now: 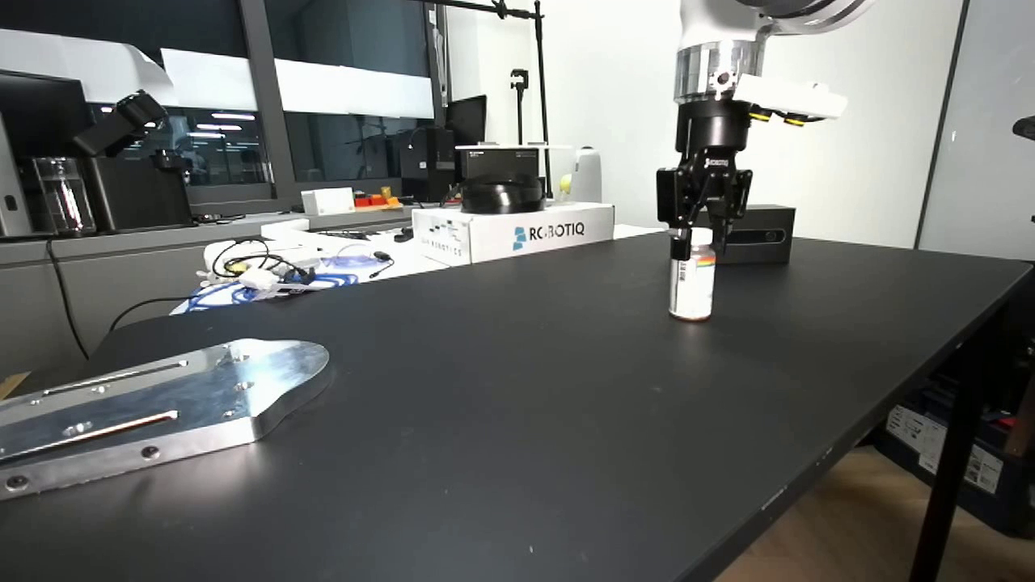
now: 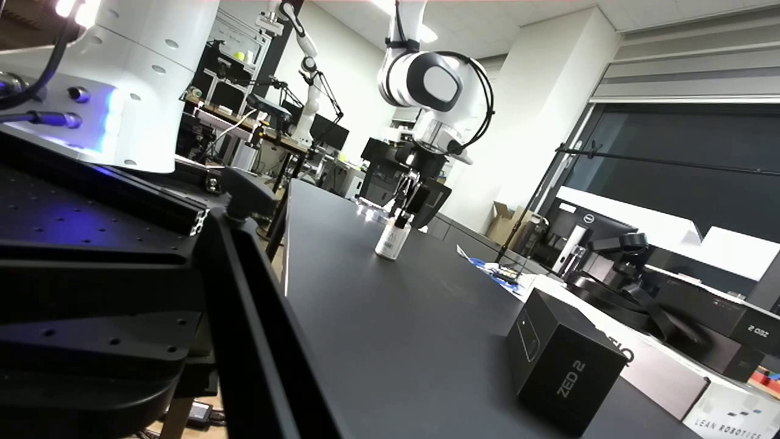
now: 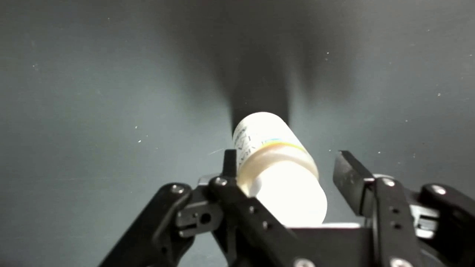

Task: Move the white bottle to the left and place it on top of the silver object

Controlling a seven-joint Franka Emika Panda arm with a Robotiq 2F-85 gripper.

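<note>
The white bottle (image 1: 692, 289) stands upright on the black table in both exterior views (image 2: 392, 241). It has a white cap and a label with a coloured band. My gripper (image 1: 701, 245) is at the bottle's top, with its fingers on either side of the cap and shoulder. In the wrist view my gripper (image 3: 285, 163) is open around the bottle (image 3: 272, 148). The left finger is close to the bottle or touching it; a gap shows at the right finger. The silver object (image 1: 202, 394), a flat metal plate with slots, lies far from the bottle; a shiny part shows behind it (image 2: 370, 211).
A black box (image 1: 760, 234) marked ZED 2 stands on the table, also in an exterior view (image 2: 567, 366). A long white Robotiq box (image 1: 538, 232) stands along the table's far side. Cables (image 1: 267, 275) lie beyond the table. The table's edge (image 1: 857, 440) runs along one side.
</note>
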